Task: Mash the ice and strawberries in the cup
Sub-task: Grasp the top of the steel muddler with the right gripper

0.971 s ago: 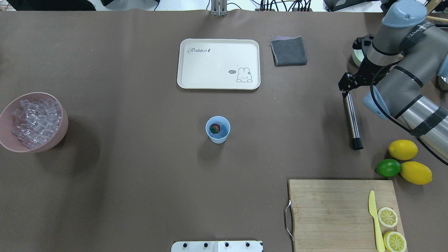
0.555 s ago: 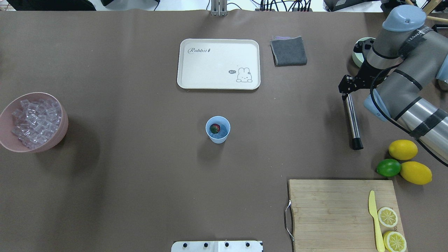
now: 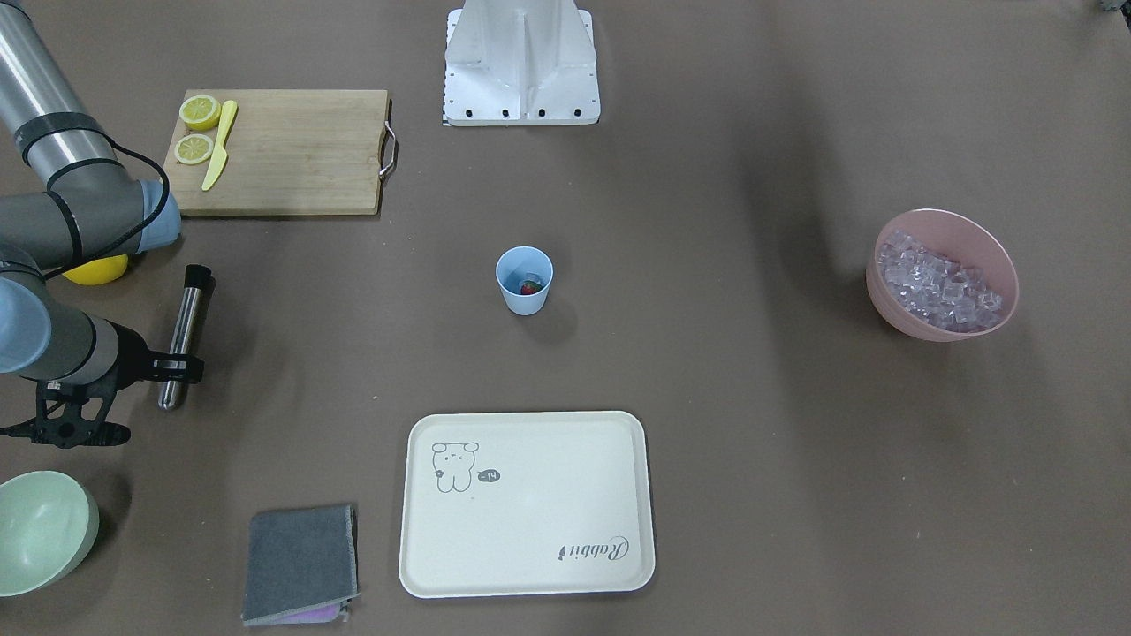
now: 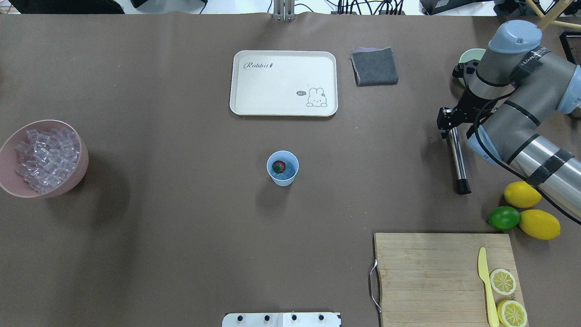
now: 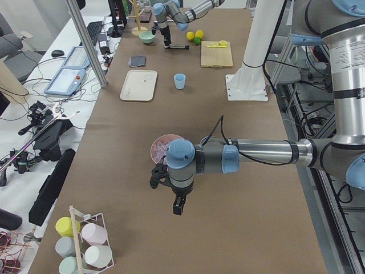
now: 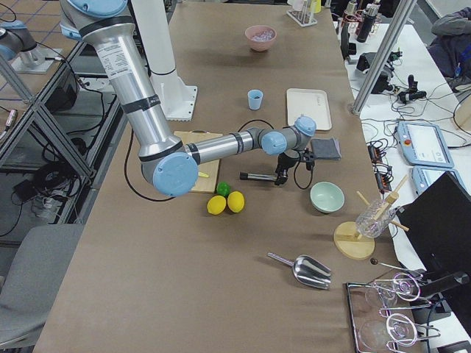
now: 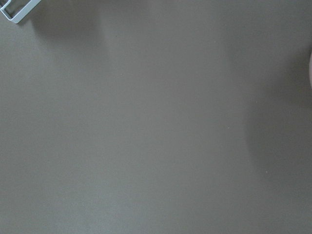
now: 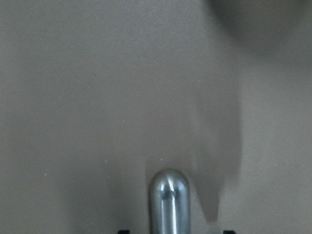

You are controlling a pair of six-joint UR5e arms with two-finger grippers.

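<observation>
Overhead, a brown-covered desk (image 4: 181,254) spreads beneath two robot arms. The right arm (image 4: 522,118) reaches in from the robot's right edge, elbow bent and forearm angled back toward the desk's middle, its wrist turned straight down. The left arm (image 5: 256,154), seen only from the desk's end, stretches level across the surface with its wrist also pointing down at bare desk, close beside a pink bowl (image 4: 77,181). That bowl sits at the robot's far left, heaped with the ice (image 4: 45,159). A steel rod (image 4: 456,156) with a black tip lies flat on the desk at the right, the tip pointing toward the robot. The cup (image 4: 283,181) stands upright near the centre of the desk, well apart from both arms and from the bowl. The right gripper (image 4: 450,129) is lowered over the rod's rounded far end, its fingers (image 8: 226,232) spread to either side of the metal with a gap showing on both sides, so nothing is clamped. The left gripper (image 5: 178,205) hangs above the desk; whether its fingers are parted or closed cannot be told. The strawberry (image 4: 278,166) rests inside the cup.
</observation>
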